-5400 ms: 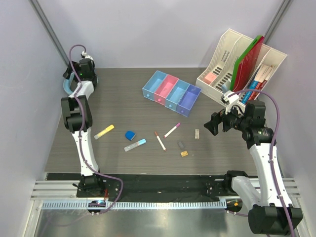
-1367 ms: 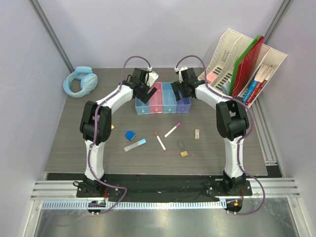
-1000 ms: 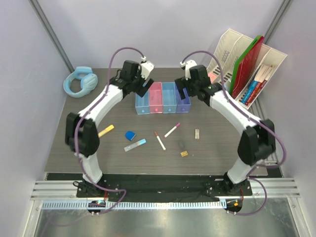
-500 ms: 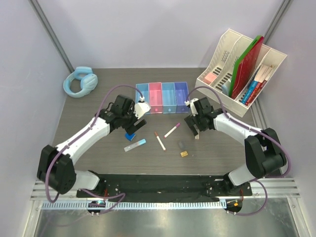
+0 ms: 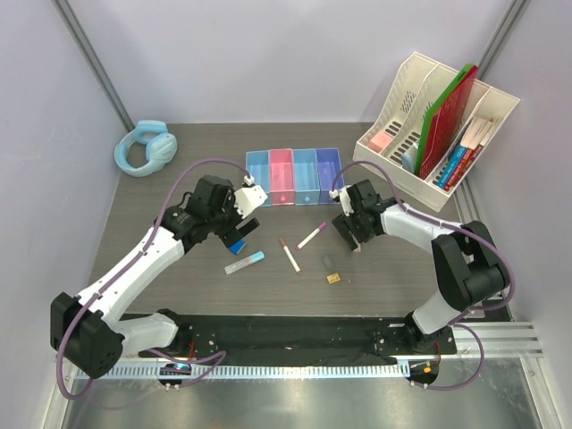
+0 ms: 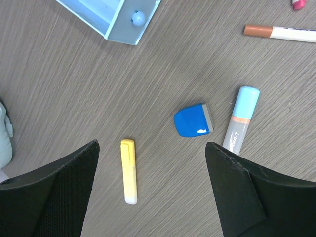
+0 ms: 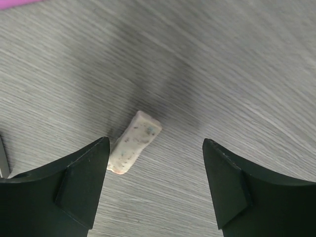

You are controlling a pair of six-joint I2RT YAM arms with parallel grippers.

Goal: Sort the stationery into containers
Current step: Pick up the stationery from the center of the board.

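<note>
In the left wrist view, the left gripper (image 6: 150, 145) hangs over the table with its jaws spread wide and nothing between them. The yellow marker (image 6: 128, 171) lies at lower left of centre, and the blue block (image 6: 193, 120) sits just right of centre with the pale blue tube (image 6: 240, 120) close beside it. Neither the marker nor the block is centred in the gap. A straight descent could therefore land a finger on one of them, or shove the block into the tube.

From above, the four bins (image 5: 293, 159) stand in a row at upper centre, well apart from the loose items. The two pens (image 5: 289, 255), the grey eraser (image 5: 328, 262) and the gold clip (image 5: 333, 278) lie below them.

In the right wrist view, the right gripper (image 7: 155, 142) is also open. Its fingers stand either side of the speckled eraser (image 7: 134, 142) without touching it. The eraser lies askew and nearer the left-hand finger. That finger would probably reach it first, and the eraser could then twist or skid out of the jaws. It is also low and small, so the fingertips may scrape the table.
</note>
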